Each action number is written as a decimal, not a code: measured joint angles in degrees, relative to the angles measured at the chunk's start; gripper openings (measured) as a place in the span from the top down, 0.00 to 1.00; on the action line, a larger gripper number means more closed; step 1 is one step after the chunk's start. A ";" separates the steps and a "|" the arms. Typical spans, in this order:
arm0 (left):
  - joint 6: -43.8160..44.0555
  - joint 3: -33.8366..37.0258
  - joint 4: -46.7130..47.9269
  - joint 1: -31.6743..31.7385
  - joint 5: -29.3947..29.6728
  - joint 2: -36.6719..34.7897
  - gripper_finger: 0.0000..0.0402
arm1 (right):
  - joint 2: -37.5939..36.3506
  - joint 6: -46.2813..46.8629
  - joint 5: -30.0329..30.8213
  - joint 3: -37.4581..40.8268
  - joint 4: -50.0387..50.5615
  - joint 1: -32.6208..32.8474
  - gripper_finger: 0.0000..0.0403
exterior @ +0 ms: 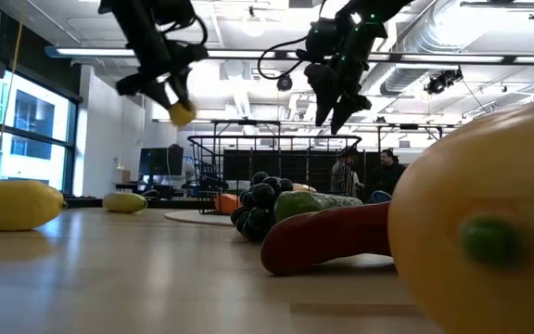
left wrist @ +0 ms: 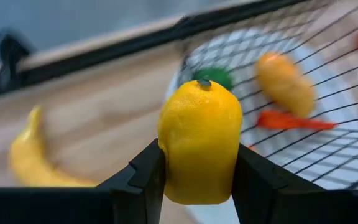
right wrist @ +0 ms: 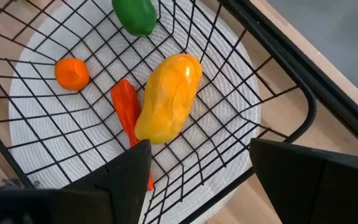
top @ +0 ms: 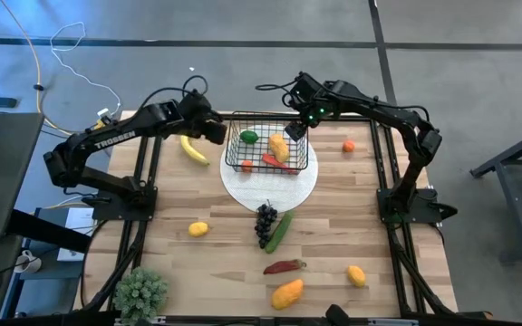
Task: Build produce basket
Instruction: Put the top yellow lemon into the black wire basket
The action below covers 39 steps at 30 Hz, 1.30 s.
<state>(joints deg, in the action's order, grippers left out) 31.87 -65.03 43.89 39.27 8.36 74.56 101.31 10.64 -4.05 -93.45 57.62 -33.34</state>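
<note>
We see two robot arms meeting over a wire basket [top: 266, 143] of toy produce.

On our left, the left gripper [left wrist: 197, 177] pinches a lemon [left wrist: 200, 142] just beside the basket, which sits on a white plate [top: 270, 186]; the right gripper [right wrist: 197, 165] hangs spread above the mango [right wrist: 166, 98] inside.

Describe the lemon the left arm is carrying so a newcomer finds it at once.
Start at the black wire basket on the round white plate. Just outside its left side hangs the left claw, shut on the lemon. It is the only piece of produce off the table; the banana lies below it.
</note>
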 joint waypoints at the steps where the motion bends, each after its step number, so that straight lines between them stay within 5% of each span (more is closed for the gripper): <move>1: -1.02 -0.07 -1.81 0.00 -0.82 0.00 0.67 | -0.30 0.59 0.11 0.00 -0.02 0.03 0.37; 11: -12.38 -0.11 -13.53 0.00 -3.14 1.39 0.67 | -5.76 7.17 8.21 0.00 -0.05 0.07 0.37; 23: -24.00 -0.11 -19.55 -1.12 -6.40 9.57 0.67 | -10.11 13.54 11.21 0.00 2.78 0.07 0.37; 39: -24.60 -0.09 -21.26 -2.27 -5.99 19.70 0.62 | -10.09 13.94 11.67 0.00 4.96 0.07 0.37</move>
<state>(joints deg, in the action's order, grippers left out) 7.27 -65.12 22.63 36.99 2.36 94.26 91.22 24.58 7.61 -93.45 62.58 -33.27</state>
